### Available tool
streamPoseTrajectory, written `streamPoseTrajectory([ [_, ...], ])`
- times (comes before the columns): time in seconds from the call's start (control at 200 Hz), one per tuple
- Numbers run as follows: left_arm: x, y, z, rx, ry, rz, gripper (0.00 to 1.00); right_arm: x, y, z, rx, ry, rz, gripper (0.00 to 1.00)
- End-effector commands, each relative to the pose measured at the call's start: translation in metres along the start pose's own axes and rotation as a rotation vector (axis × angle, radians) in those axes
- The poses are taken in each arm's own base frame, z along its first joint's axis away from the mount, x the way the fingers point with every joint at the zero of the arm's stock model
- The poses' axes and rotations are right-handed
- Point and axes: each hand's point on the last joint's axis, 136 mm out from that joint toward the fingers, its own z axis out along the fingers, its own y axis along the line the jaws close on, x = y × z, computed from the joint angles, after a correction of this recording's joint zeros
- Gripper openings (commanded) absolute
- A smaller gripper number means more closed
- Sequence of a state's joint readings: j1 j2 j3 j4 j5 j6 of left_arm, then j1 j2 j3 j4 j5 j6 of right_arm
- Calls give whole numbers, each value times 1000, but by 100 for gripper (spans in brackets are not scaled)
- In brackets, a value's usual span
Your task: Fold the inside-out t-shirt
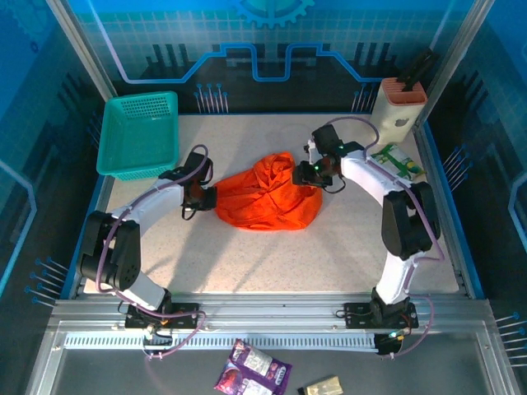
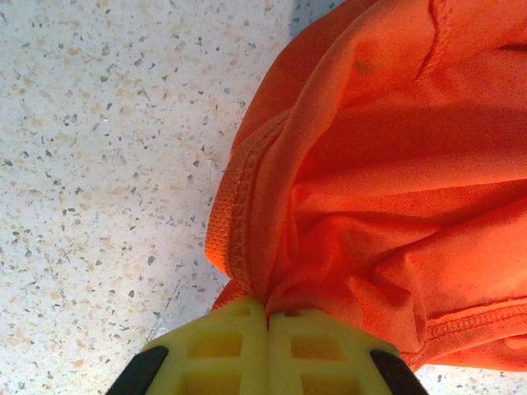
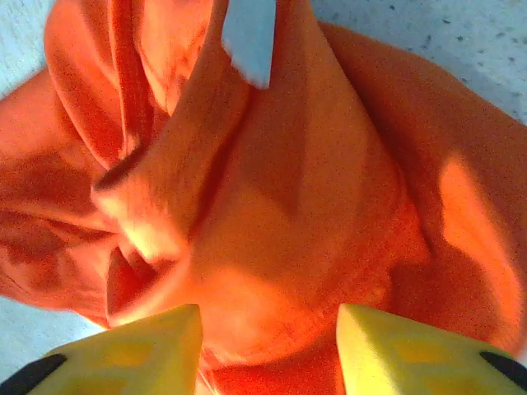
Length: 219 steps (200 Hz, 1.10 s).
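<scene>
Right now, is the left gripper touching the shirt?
Touching. In the left wrist view the left gripper is shut on a bunched fold of the shirt, with no gap.

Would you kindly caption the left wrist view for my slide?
Left gripper, jaws shut on the orange t-shirt lying on the speckled table.

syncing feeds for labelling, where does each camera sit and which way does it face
Top external: fixed above and behind the arms, looking down at the table; both arms show, left pincer and right pincer flanking the orange t-shirt.
Left wrist: on the left arm, looking along its shut yellow fingers, which pinch the shirt.
Right wrist: on the right arm, looking past its parted fingers at bunched cloth.
Shared: both wrist views see the t-shirt close up.
</scene>
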<state>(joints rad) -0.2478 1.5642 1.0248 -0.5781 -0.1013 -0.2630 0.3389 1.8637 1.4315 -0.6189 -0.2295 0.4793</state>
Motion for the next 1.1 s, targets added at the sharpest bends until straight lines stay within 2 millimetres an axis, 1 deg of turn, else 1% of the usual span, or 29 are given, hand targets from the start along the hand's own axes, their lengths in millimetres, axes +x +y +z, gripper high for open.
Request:
streamPoseTrajectory([
  [0.0,-13,-2,-14,7,-45,-4,0,-16,-2,6,-121,-8,185,53],
  [0.075,-12,-2,-15,9,-45,-5,0,-23,-3,8,-212,-19,274,60],
  [0.185,-11,-3,-14,15,-40,-7,0,-25,-6,16,-278,-1,344,64],
  [0.385,-10,-4,-12,20,-35,-9,0,-11,-28,29,-268,38,453,66],
  [0.57,-9,-4,-9,21,-28,-12,0,1,-31,37,-291,72,498,68],
  [0.63,-9,-4,-9,25,-28,-14,0,6,-37,41,-271,77,522,68],
  [0.71,-9,-4,-9,25,-27,-14,0,8,-43,45,-278,70,555,68],
  [0.795,-9,-5,-9,24,-25,-11,0,8,-40,49,-309,73,576,68],
  [0.921,-10,-5,-9,23,-27,-9,0,-3,-28,45,-407,35,593,67],
  [1.091,-11,-5,-10,25,-30,-9,0,-16,-16,27,-464,-16,583,62],
])
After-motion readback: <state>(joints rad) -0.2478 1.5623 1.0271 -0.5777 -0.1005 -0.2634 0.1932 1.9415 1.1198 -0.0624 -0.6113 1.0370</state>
